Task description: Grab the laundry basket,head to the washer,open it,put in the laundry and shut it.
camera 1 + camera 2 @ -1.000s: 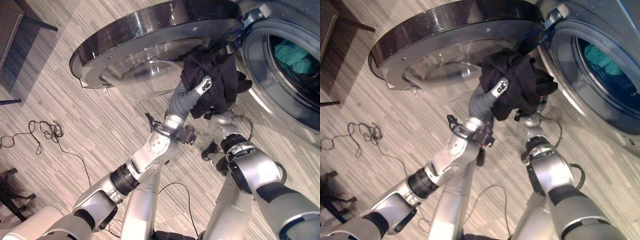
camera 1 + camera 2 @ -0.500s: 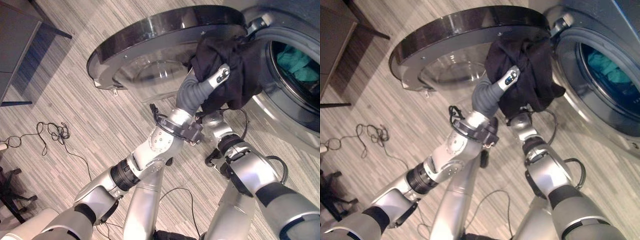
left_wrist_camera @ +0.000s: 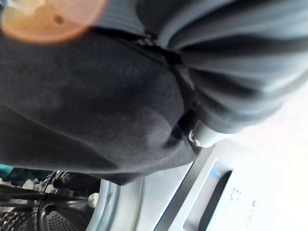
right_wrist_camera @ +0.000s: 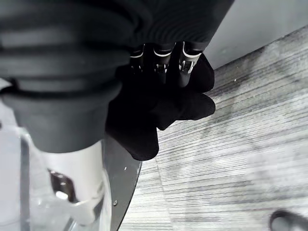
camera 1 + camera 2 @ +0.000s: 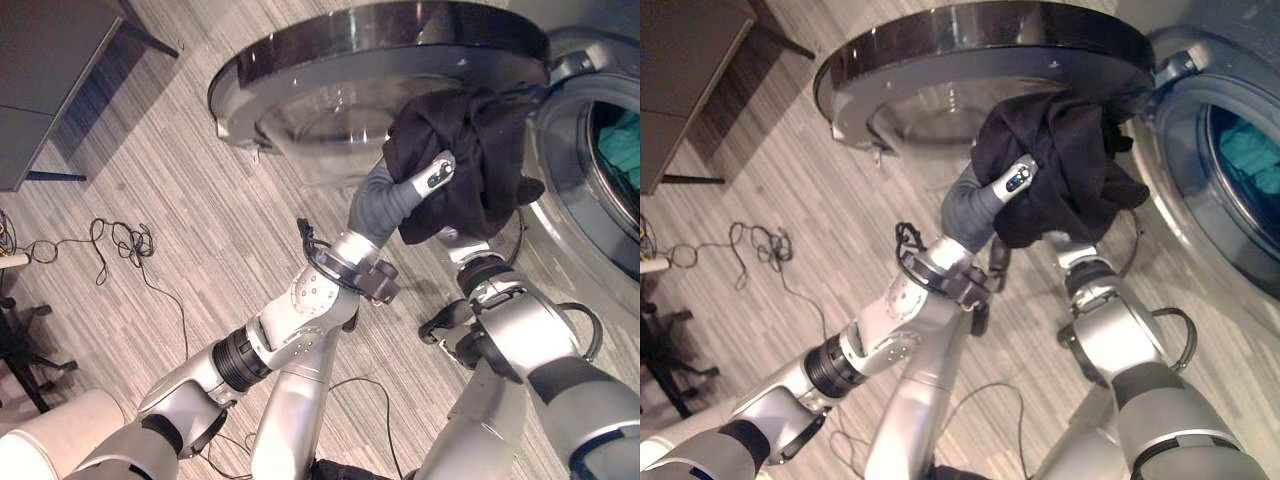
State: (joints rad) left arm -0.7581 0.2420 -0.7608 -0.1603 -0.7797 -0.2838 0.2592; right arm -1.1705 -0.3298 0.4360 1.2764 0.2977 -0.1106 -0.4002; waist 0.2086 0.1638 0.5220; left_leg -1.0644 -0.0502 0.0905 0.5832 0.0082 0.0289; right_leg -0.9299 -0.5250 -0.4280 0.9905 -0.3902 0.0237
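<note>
The bunched black cloth garment (image 5: 468, 160) hangs from the left hand just left of the washer's round drum opening (image 5: 612, 150), with the open glass-and-chrome washer door (image 5: 370, 70) immediately behind it on the far left. The left hand (image 5: 432, 176) pinches the bundle with its thumb; the right hand (image 4: 163, 60) has fingers buried in cloth (clamped or not, cannot tell). In my judgement, the load must travel right, clear of the door rim; teal laundry (image 5: 1248, 150) already lies inside.

**Laundry corner in an office-like room**

A silver front-loading washing machine (image 5: 590, 170) stands with its round, dark-rimmed glass door (image 5: 380, 70) swung open over grey striped carpet flooring (image 5: 150, 180). A dark wooden desk on thin black legs (image 5: 690, 70) sits nearby, beside loose black floor cables (image 5: 120, 245).
</note>
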